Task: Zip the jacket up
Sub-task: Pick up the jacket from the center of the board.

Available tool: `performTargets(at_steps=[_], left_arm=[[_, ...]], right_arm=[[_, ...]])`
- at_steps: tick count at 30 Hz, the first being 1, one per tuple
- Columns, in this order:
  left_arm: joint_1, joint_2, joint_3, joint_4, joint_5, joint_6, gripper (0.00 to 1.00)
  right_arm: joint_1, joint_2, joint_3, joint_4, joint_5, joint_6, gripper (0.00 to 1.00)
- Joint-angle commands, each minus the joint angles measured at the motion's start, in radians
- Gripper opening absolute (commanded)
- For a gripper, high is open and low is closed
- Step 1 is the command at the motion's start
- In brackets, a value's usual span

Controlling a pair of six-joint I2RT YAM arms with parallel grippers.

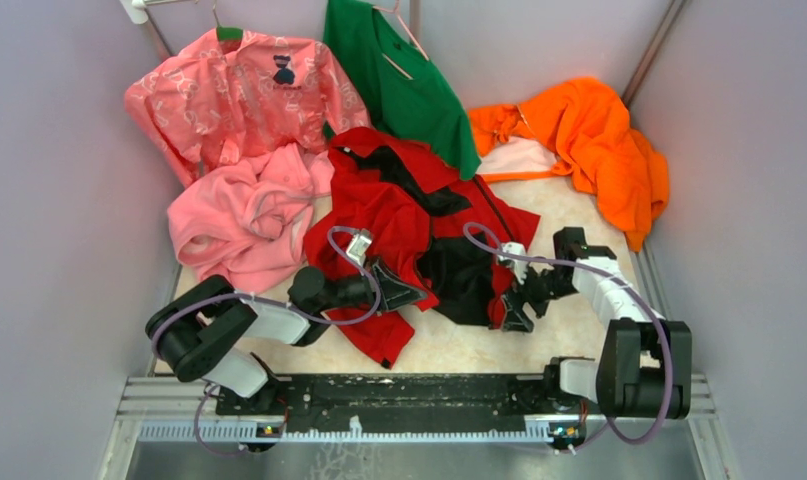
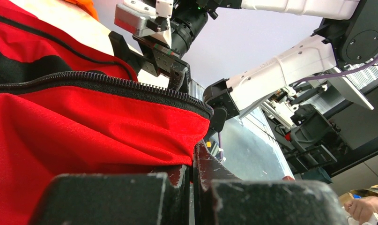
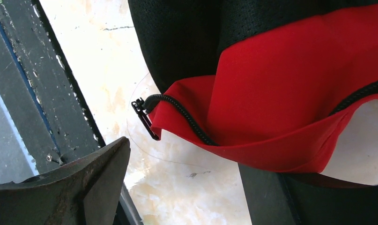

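The red jacket [image 1: 399,215] lies crumpled and unzipped at the middle of the table, with its dark lining showing. My left gripper [image 1: 409,293] is shut on the jacket's lower front edge; in the left wrist view the jaws [image 2: 196,187] pinch red fabric just below the dark zipper teeth [image 2: 130,86]. My right gripper [image 1: 514,310] is open at the jacket's other bottom corner. In the right wrist view the zipper's end with its small black slider [image 3: 142,115] hangs between my fingers [image 3: 74,187]. The red hem [image 3: 271,117] drapes over the right-hand finger.
A pink fleece garment [image 1: 244,215] lies left of the jacket. A pink patterned shirt [image 1: 239,95] and a green shirt [image 1: 404,80] hang behind. An orange garment [image 1: 589,140] lies at the back right. Walls close in on both sides. The black base rail [image 1: 409,395] runs along the near edge.
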Motion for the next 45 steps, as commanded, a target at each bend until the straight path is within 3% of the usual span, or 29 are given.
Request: performTargets(at_steps=[1, 7, 19, 30, 34, 40, 45], left_arm=[[0.006, -0.012, 0.006, 0.037, 0.021, 0.012, 0.00], [0.009, -0.024, -0.005, 0.036, 0.009, 0.013, 0.00], [0.008, -0.014, -0.003, 0.041, 0.012, 0.010, 0.00], [0.009, 0.004, 0.013, 0.042, 0.014, 0.006, 0.00], [0.009, 0.006, 0.015, 0.043, 0.014, 0.004, 0.00], [0.009, 0.013, 0.014, 0.044, 0.016, 0.004, 0.00], [0.009, 0.014, 0.014, 0.044, 0.023, 0.008, 0.00]], right_arm=[[0.016, 0.021, 0.058, 0.025, -0.049, -0.022, 0.83], [0.047, 0.025, 0.096, 0.067, -0.179, 0.082, 0.80], [0.114, 0.032, 0.068, 0.300, -0.078, 0.403, 0.74], [0.207, 0.032, 0.039, 0.359, 0.038, 0.454, 0.78], [0.208, 0.038, 0.042, 0.372, 0.052, 0.466, 0.65], [0.208, 0.005, 0.045, 0.373, 0.006, 0.439, 0.29], [0.207, -0.031, 0.051, 0.349, -0.095, 0.386, 0.05]])
